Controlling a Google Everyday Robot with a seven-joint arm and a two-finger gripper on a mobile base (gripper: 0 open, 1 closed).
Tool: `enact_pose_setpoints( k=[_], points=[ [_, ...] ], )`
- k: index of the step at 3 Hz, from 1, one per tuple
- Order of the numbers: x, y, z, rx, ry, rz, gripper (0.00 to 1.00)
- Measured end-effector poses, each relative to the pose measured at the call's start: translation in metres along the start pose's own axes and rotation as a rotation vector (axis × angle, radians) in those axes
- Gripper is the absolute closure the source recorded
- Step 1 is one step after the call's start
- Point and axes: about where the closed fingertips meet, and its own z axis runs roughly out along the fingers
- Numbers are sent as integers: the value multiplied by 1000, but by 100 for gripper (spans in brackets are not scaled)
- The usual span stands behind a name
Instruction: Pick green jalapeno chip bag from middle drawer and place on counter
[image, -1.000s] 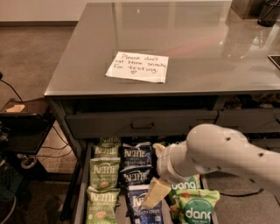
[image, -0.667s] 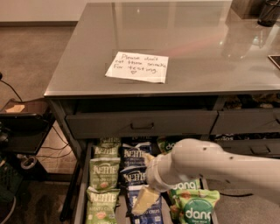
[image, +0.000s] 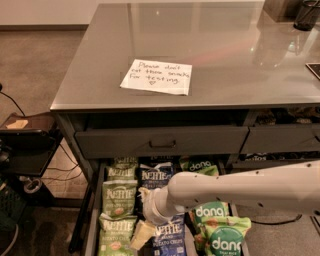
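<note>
Robot test space in an office or lab, set up as a snack station.

Told by a grey metal cabinet with a glossy counter bearing a handwritten note that asks not to eat the snacks, kept for testing; by a shut bar-handled drawer above an open drawer stocked in rows with green bags, blue bags and dang bags; by a brown floor, loose cables and a black stand at the left; and by a white robot arm reaching across the open drawer, gripper low over the bags, between the green and blue rows.
</note>
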Motion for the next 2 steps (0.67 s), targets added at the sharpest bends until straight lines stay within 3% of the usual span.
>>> enact_pose_setpoints(
  k=[2],
  points=[
    [6, 1, 71, -92, -63, 35, 0]
  ],
)
